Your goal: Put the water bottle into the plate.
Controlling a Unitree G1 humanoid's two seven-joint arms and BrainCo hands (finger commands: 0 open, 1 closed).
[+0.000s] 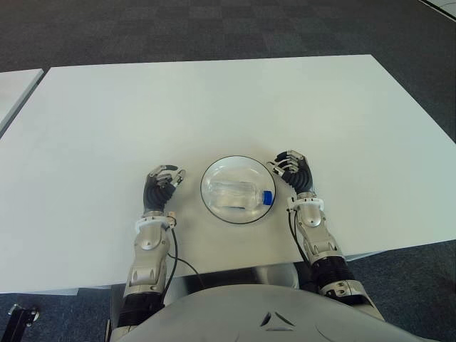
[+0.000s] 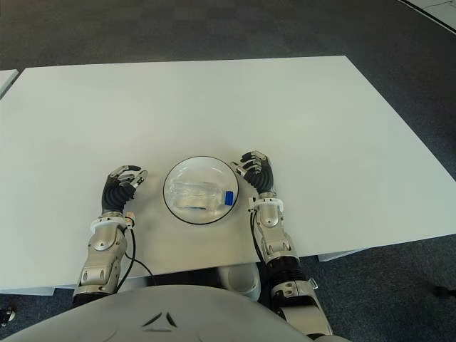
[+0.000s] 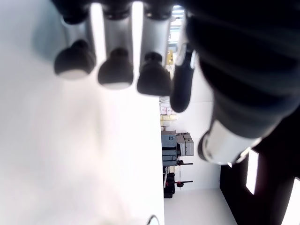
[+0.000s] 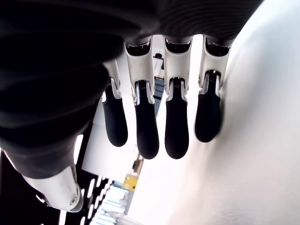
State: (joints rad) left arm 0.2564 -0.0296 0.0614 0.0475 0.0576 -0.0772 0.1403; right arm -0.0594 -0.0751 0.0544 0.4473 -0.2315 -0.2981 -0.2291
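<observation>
Bottle point(image 1: 242, 194) lies on its side inside the plate point(image 1: 214, 171), blue cap toward the right hand point(image 1: 293, 171). Plate sits on the table point(image 1: 214, 107) near its front edge, about midway along it. Right hand just beside the plate's right rim, fingers loosely curled, holding nothing. Left hand point(image 1: 162, 187) near the plate's left rim, apart from it, fingers relaxed and empty.

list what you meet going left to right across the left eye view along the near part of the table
Robot's left hand, holding nothing → round clear plate with the clear plastic water bottle with blue cap lying in it → robot's right hand, holding nothing.
</observation>
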